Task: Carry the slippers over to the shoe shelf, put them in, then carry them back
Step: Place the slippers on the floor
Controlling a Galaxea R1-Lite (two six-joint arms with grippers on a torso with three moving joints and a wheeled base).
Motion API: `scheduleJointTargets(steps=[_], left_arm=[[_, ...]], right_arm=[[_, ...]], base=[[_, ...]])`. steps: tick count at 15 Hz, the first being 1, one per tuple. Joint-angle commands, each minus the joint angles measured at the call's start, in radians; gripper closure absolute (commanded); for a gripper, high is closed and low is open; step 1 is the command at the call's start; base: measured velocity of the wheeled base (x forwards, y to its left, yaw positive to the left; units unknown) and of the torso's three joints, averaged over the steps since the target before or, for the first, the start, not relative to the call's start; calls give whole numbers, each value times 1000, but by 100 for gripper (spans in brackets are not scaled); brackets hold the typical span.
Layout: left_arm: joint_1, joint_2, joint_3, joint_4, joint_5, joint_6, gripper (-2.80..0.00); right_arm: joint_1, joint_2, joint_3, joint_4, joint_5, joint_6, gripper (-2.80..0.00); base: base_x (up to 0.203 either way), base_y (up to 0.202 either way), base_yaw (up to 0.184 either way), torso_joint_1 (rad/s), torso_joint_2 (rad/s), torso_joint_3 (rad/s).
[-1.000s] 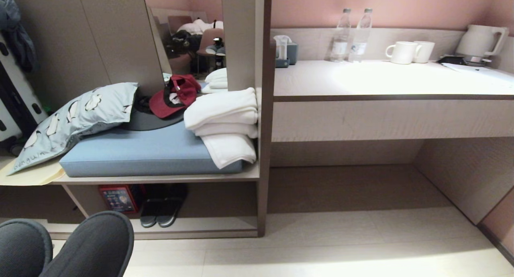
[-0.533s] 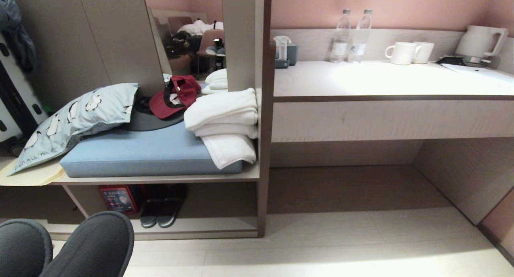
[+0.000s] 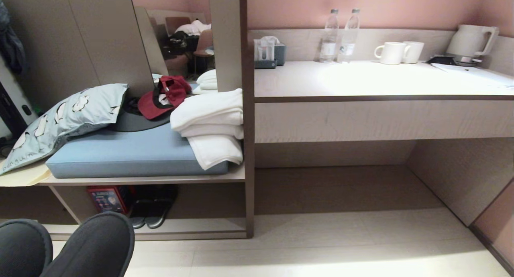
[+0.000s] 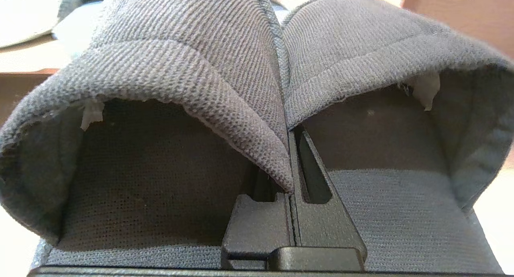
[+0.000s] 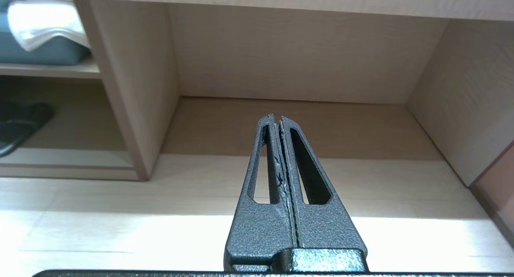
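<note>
Black slippers [image 4: 257, 68] are clamped together in the left gripper [image 4: 290, 188], short of the shelf [image 3: 192, 225]. Right gripper [image 5: 277, 120]: fingers together, empty.

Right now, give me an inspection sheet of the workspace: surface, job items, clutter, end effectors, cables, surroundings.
Surface: pale tiled floor, bare where seen.
Job's things: plain black soft fabric slippers held together, side by side; low pale wood-grain shoe shelf ahead on the left, already holding a dark pair and a red box.
Clutter: white folded towels, red cap, penguin pillow on the blue cushion.
End effectors: left end effector shut on the slippers; right end effector shut, empty.
Cables: nothing seen.
Surroundings: desk with two bottles, two mugs, kettle.
</note>
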Motion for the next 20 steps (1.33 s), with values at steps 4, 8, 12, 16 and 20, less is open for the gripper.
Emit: scheduleJointTargets(steps=[4,8,12,16,20], left_arm=[[0,0,0,1,0,-2,0],[0,1,0,0,0,-1,0],[0,0,0,0,0,-1,0],[0,0,0,1,0,-1,0],[0,0,0,0,0,-2,0]], right_arm=[[0,-39,40,-1,0,-1,0],[0,-39,40,-1,0,-1,0],[0,-39,40,-1,0,-1,0],[0,-39,40,-1,0,-1,0],[0,-39,40,-1,0,-1,0]], base=[[0,-197,1,3,3,3],[0,-195,2,2,3,2],[0,-195,3,2,3,1],[0,-195,3,1,2,2],[0,-196,1,6,2,5]])
